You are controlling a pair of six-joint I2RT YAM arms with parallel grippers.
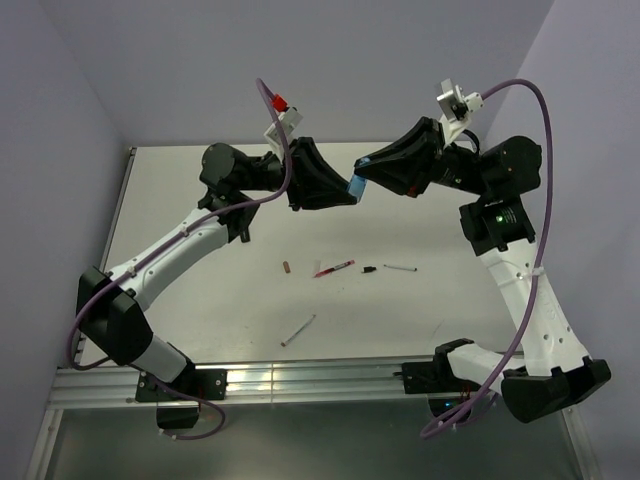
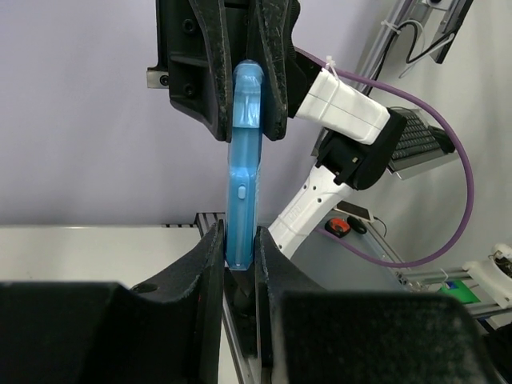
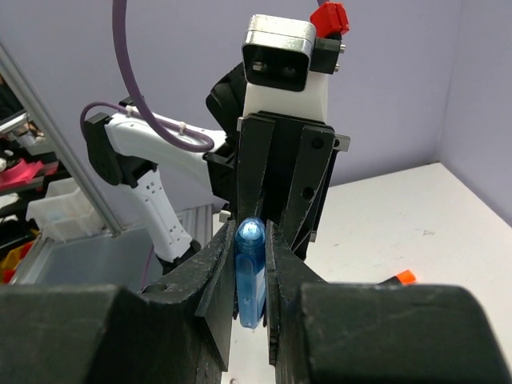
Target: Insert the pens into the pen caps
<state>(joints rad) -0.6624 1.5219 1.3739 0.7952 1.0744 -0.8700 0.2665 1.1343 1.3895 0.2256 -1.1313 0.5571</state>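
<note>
The left gripper [image 2: 240, 270] is clamped tight on one end of the light-blue marker [image 2: 242, 180], and the right gripper [image 3: 250, 268] is clamped on the other end. They meet in the air over the far middle of the surface [image 1: 160, 205]. This looks like the capping push, though I cannot tell whether the cap is seated. Next comes a straight squeeze along the marker. The red pen [image 1: 334, 268] and grey pen [image 1: 298, 330] lie nearer.

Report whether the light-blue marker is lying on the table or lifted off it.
Lifted. The left gripper and right gripper each clamp an end of the light-blue marker, above the table.
</note>
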